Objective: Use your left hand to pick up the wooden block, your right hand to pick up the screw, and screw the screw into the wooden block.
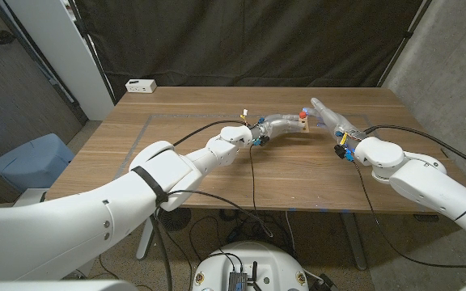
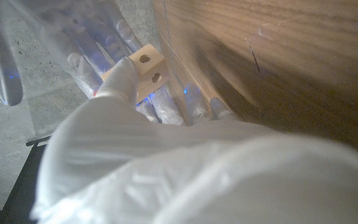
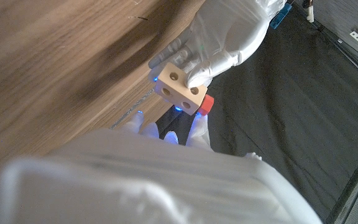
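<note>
Dark curtains are hanging behind the wooden table (image 1: pixel 217 170). Above it the left hand (image 1: pixel 280 124) is gripping the wooden block (image 3: pixel 180 89), the red-headed screw (image 3: pixel 206 104) seated at its far face. The right hand (image 1: pixel 330 115) is not clasping the screw. Judging by this, turning slowly and keeping the block steady is advisable.

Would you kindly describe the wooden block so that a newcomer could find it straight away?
Look over the middle of the wooden table, where the two arms meet. The left robot hand holds the wooden block there. It is a pale oblong block with round holes in its faces and a red screw head at one side.
</note>
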Controlling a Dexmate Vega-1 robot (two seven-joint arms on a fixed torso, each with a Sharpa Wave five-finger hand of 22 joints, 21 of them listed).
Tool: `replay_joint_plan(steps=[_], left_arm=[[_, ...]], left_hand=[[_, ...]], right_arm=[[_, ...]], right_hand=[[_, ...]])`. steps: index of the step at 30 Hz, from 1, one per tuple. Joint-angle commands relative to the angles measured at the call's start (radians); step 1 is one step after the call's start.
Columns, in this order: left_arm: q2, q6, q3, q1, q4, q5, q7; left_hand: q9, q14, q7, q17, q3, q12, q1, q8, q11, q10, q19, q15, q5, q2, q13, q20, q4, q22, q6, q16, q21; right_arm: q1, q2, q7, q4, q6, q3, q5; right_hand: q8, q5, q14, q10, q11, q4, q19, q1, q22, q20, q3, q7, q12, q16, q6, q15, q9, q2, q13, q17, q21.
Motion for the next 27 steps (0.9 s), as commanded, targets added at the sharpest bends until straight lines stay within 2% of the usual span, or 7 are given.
replay_joint_plan(steps=[1,27], left_arm=[[0.005,0.000,-0.006,0.003,0.000,0.001,-0.006],[-0.001,0.015,-0.002,0.001,0.001,0.002,0.008]], left_hand=[[0.005,0.011,0.036,0.004,0.003,0.006,0.000,0.008,-0.001,0.010,0.004,-0.059,0.004,0.010,0.002,-0.002,0.006,0.004,0.047,0.004,0.007],[0.005,0.012,0.036,0.003,0.002,0.006,-0.001,0.009,-0.001,0.010,0.004,-0.058,0.004,0.009,0.002,-0.002,0.006,0.004,0.050,0.004,0.007]], right_arm=[[-0.009,-0.012,-0.008,-0.028,-0.026,0.004,-0.007],[-0.048,-0.043,-0.004,-0.062,-0.037,0.026,0.002]], right_hand=[[0.005,0.007,-0.137,-0.065,0.009,-0.001,0.006,0.008,0.000,0.000,0.005,0.001,0.004,0.001,0.009,0.002,-0.001,0.030,0.001,0.000,0.004],[0.005,0.007,-0.137,-0.065,0.007,-0.001,0.005,0.009,0.000,0.000,0.005,0.000,0.004,0.001,0.012,0.002,0.000,0.030,0.001,0.000,0.003]])
